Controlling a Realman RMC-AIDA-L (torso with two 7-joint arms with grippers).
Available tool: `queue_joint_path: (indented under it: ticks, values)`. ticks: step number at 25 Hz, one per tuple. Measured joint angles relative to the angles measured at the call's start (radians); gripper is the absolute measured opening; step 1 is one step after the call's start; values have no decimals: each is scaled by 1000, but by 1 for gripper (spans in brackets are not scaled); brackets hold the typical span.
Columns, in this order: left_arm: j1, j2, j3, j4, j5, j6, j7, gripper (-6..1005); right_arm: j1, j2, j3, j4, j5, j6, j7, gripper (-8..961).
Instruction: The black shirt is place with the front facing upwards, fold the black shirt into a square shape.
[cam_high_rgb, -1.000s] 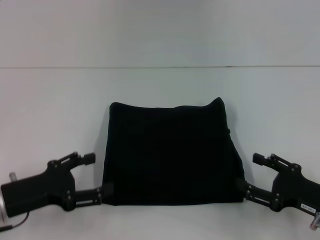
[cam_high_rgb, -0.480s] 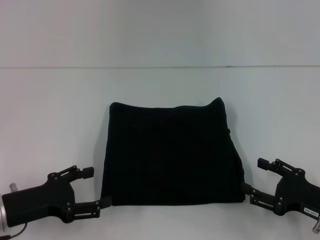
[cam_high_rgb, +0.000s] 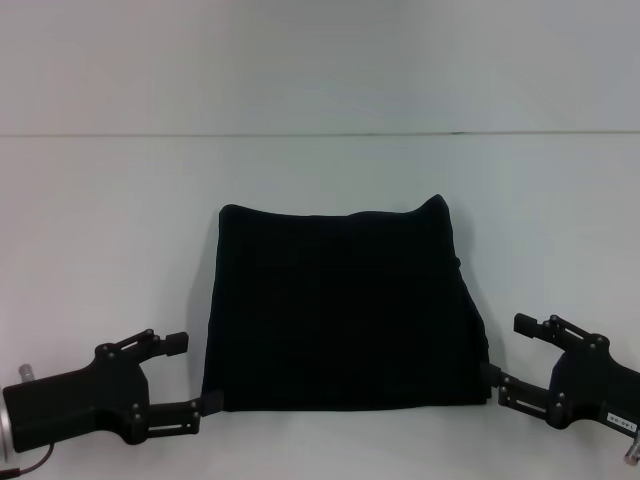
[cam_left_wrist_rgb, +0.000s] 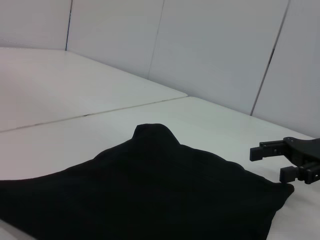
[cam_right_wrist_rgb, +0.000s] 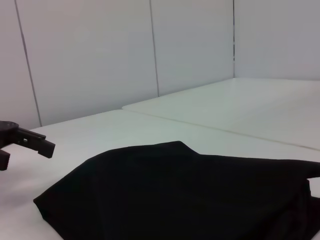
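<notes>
The black shirt (cam_high_rgb: 343, 307) lies folded into a roughly square shape on the white bench (cam_high_rgb: 110, 220), centred in front of the robot, with no lettering showing. The left end effector (cam_high_rgb: 190, 375) sits at the shirt's near left corner, its fingers spread wide; the lower fingertip is just at the cloth's edge without gripping it. The right end effector (cam_high_rgb: 505, 350) sits at the near right corner, fingers also spread wide and holding nothing, with the lower fingertip just beside the shirt's edge.
</notes>
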Motion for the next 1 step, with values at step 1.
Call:
queue_joint_path:
  ticks: [1]
  values:
    - [0,0,0,0,0,0,-2,962,0,0,1,0,0,-1,0,851]
